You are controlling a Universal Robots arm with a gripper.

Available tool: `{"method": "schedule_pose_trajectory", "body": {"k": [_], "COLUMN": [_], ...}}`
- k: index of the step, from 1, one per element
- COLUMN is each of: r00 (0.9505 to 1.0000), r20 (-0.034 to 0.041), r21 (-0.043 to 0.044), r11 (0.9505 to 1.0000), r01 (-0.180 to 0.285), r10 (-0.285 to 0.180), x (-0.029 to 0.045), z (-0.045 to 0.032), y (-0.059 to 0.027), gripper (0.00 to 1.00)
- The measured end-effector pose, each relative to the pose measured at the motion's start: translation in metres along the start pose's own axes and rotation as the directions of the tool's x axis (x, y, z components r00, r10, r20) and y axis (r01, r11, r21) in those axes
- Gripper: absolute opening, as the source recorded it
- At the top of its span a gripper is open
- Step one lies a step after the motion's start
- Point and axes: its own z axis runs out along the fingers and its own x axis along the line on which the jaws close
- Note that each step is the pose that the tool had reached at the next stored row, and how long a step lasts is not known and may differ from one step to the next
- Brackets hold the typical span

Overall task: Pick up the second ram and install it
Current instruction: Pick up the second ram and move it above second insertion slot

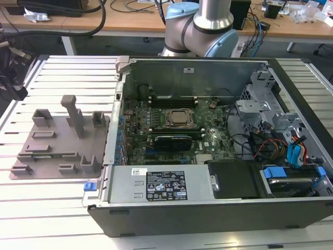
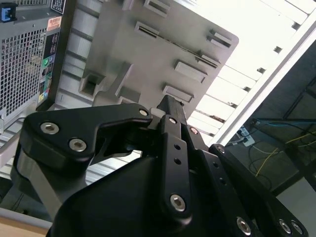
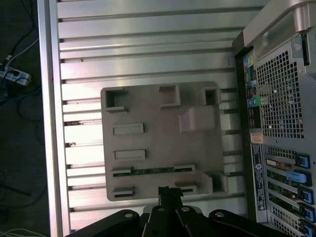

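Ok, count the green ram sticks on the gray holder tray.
1. The second ram sits in a long slot of the holder tray, close to the gripper in the first wrist view. Others could be hidden behind the upright blocks.

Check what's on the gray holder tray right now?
One thin green ram stick sits in a slot of the gray holder tray; its other slots look bare. The end effector covers part of one tray edge, so that bit is hidden.
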Motion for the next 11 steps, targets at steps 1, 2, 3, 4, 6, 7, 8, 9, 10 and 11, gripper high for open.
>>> {"method": "schedule_pose_trajectory", "body": {"k": [1,2,3,4,6,7,8,9,10,11], "r00": [1.0,0.9997,0.9987,0.998,0.9928,0.9839,0.9785,0.9727,0.9666,0.9605], "r20": [-0.0002,-0.0012,-0.0023,-0.0028,-0.0053,-0.0076,-0.0088,-0.0099,-0.0108,-0.0116], "r21": [0.0,-0.0006,-0.0013,-0.0016,-0.0033,-0.0053,-0.0061,-0.0071,-0.008,-0.0088], "r11": [1.0,0.9997,0.9987,0.998,0.9928,0.9839,0.9785,0.9727,0.9667,0.9605], "r01": [0.003,0.024,0.051,0.063,0.12,0.179,0.206,0.232,0.256,0.278], "r10": [-0.003,-0.024,-0.051,-0.063,-0.12,-0.179,-0.206,-0.232,-0.256,-0.278], "x": [0.0,0.0001,0.0002,0.0002,0.0002,0.0002,0.0002,0.0002,0.0002,0.0002], "z": [0.0,0.0,0.0,0.0,0.0,0.0,0.0,0.0,0.0,0.0], "y": [0.0,0.0001,0.0001,0.0,0.0,0.0,0.0,0.0,0.0,0.0], "gripper": [0.1,0.1,0.1,0.1,0.1,0.1,0.1,0.1,0.1,0.1]}}
